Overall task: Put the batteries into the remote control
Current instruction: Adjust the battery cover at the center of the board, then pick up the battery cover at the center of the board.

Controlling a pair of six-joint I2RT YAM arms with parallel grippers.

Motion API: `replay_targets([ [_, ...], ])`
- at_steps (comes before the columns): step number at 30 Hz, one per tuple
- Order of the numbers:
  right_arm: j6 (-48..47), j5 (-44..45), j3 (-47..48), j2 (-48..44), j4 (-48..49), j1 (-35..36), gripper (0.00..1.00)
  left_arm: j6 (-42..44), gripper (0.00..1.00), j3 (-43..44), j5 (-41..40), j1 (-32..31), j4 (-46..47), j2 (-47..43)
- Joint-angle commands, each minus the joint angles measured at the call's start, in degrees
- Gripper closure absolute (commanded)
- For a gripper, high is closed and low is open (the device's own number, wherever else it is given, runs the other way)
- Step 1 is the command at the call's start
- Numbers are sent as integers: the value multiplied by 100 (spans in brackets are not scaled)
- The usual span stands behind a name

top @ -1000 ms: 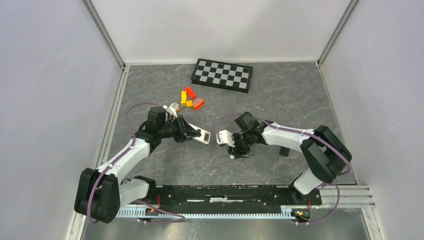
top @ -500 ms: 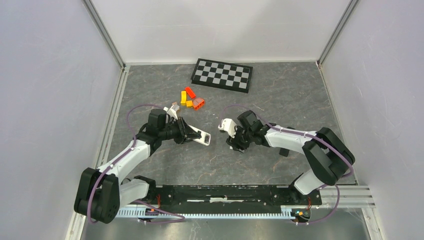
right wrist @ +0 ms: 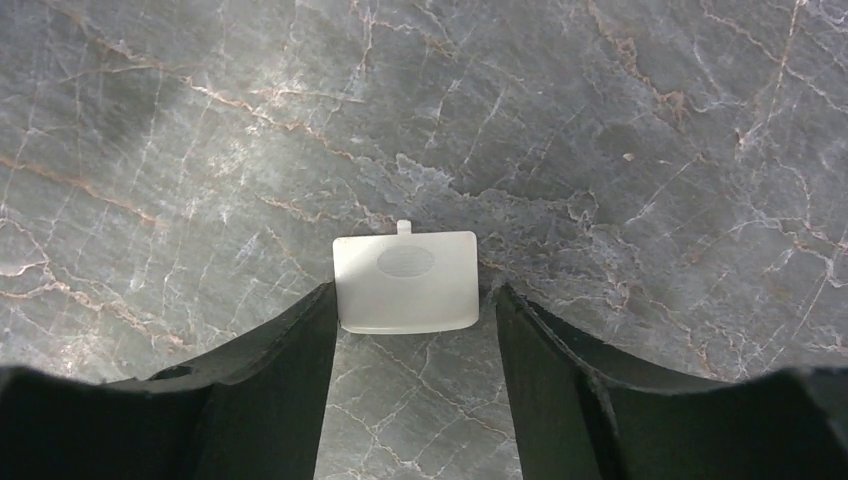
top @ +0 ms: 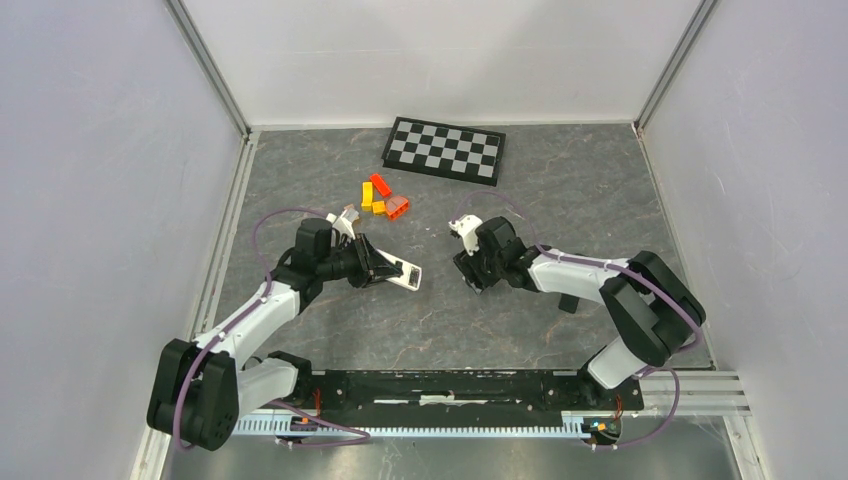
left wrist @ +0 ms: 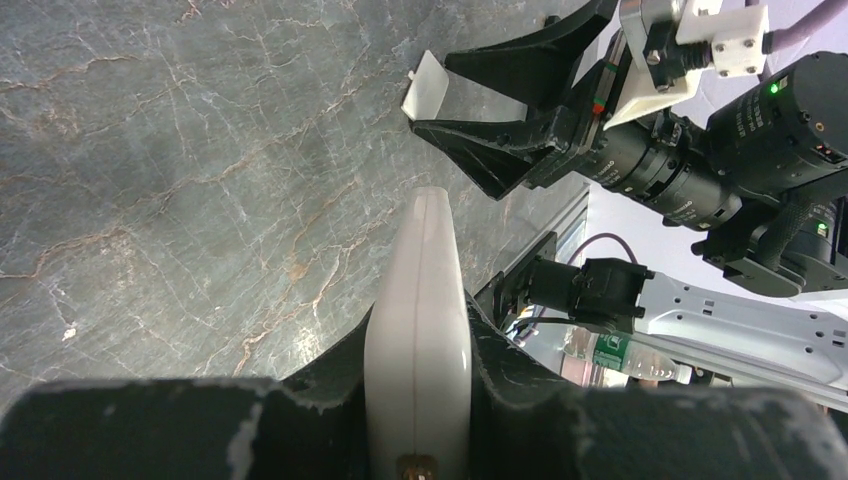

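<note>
My left gripper is shut on the white remote control, holding it by one end well above the table. In the left wrist view the remote sits edge-on between my fingers. My right gripper faces it from the right, low over the table. In the right wrist view its jaws are open, with a small white battery cover between the fingertips; it touches the left finger and a gap shows on the right. The cover also shows in the left wrist view. No batteries are in view.
Orange and red blocks lie behind the left gripper. A checkerboard lies at the back of the table. A small dark object sits under my right forearm. Walls close in on both sides.
My right gripper has moved away from the near edge toward the table's back and turned its wrist. My left gripper with the remote has barely moved.
</note>
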Motion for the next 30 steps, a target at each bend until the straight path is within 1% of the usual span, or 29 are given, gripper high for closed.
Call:
replay_targets([
  [1,-104,455,188,252,-526,-22,34,-81,98,-15,32,-19,265,-131],
  [4,-252,306,174,212,-541,-22,24,-72,98,-12,7,-19,261,-135],
  [6,-335,193,211,233,-615,-27,22,-72,98,-12,-3,-19,265,-131],
  [11,-584,-574,399,376,-1014,-22,24,-57,98,-3,-3,-19,261,-111],
  [15,-678,-776,555,574,-1318,-22,32,-46,98,-6,-5,-19,265,-109],
  [18,-665,-766,701,732,-1493,-42,34,-35,98,4,-2,-19,240,-146],
  [20,-673,-762,778,772,-1619,-49,31,-21,98,1,-7,-19,201,-177],
  [23,-694,-732,799,672,-1687,-58,24,14,98,-3,-21,-17,152,-204],
  [25,-687,-643,821,614,-1735,-75,21,25,98,-11,-30,-19,142,-206],
  [27,-698,-599,838,614,-1798,-99,22,25,98,-3,-30,-15,141,-196],
  [30,-648,-507,830,630,-1875,-136,25,30,98,12,-29,-17,142,-180],
])
